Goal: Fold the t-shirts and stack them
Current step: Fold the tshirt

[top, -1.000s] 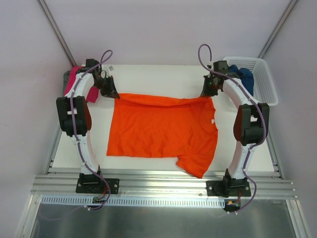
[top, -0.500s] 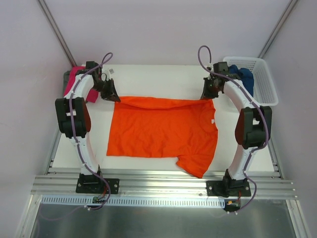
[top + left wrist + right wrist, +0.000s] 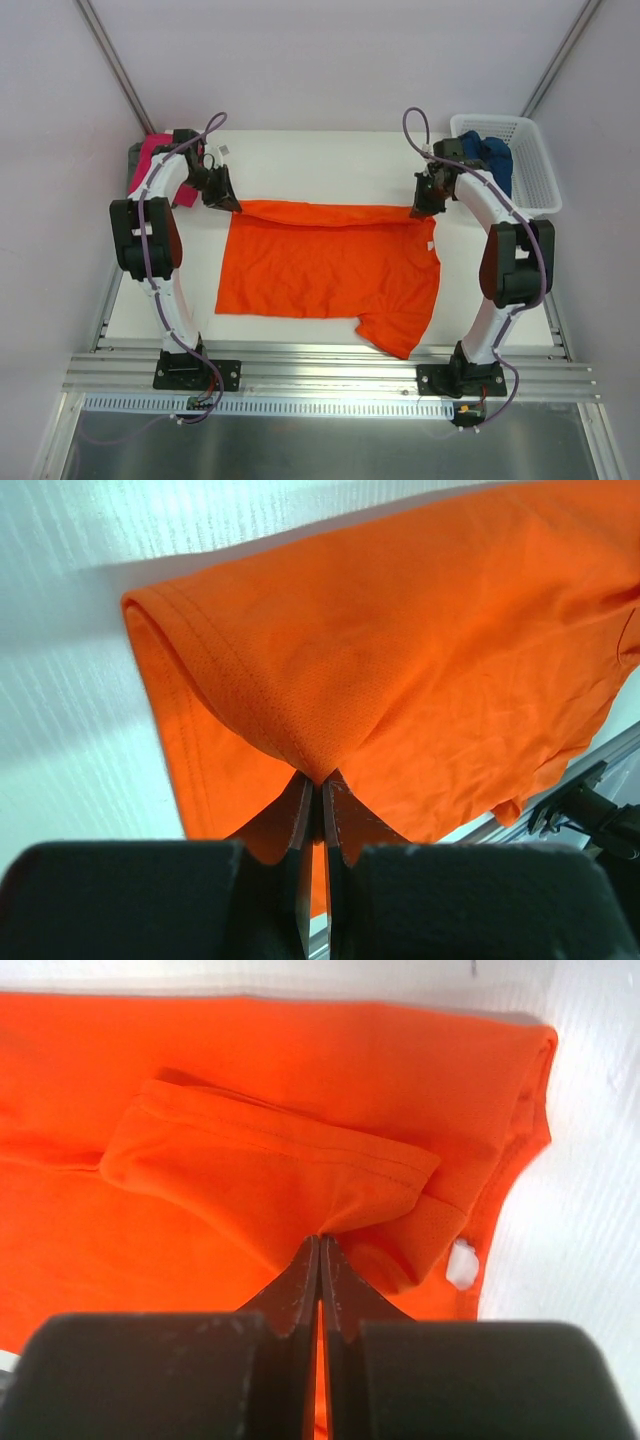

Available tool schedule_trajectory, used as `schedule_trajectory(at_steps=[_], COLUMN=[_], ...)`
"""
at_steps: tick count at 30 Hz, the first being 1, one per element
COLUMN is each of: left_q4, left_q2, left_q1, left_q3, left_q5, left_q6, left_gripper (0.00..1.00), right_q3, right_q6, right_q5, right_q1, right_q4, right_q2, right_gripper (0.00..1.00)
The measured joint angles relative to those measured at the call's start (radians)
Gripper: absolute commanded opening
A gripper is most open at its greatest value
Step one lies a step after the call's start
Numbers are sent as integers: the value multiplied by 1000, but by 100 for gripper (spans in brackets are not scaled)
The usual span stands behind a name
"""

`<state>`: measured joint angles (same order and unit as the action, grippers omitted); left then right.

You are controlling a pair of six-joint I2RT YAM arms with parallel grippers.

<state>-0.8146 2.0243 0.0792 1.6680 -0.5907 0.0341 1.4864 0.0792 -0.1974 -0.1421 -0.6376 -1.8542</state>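
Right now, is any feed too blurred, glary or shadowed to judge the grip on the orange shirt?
Top external: even light, sharp, orange shirt clear. Left wrist: cloth weave crisp, table glary white, shadow beside the fold, black foreground blurred. Right wrist: seams crisp, table bright at right, foreground likewise soft.

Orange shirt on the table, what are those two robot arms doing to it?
Two robot arms are folding the orange t-shirt. The left gripper and right gripper are each pinched shut on a far corner, holding that edge doubled over the rest, which lies flat on the table. A pink shirt sits at the far left, and a blue shirt is in the white basket.
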Motion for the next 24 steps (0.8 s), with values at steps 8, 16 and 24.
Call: schedule_trajectory(at_steps=[8,16,24], left_q4=[0,1,0], left_q2=[0,0,0], left_q1=[14,14,14], left_q3=[-6,-32,-63], left_q5=[12,19,19], left_q6=[0,-1,-1], left_gripper=[0,0,0], right_q3=[-69,-80,-100], right_q6=[0,0,0], right_q5=[11,10,-2], right_q1=[32,43,47], right_q4=[-6,-4,-5], right_q2=[60,64,69], right_gripper=[1,0,1])
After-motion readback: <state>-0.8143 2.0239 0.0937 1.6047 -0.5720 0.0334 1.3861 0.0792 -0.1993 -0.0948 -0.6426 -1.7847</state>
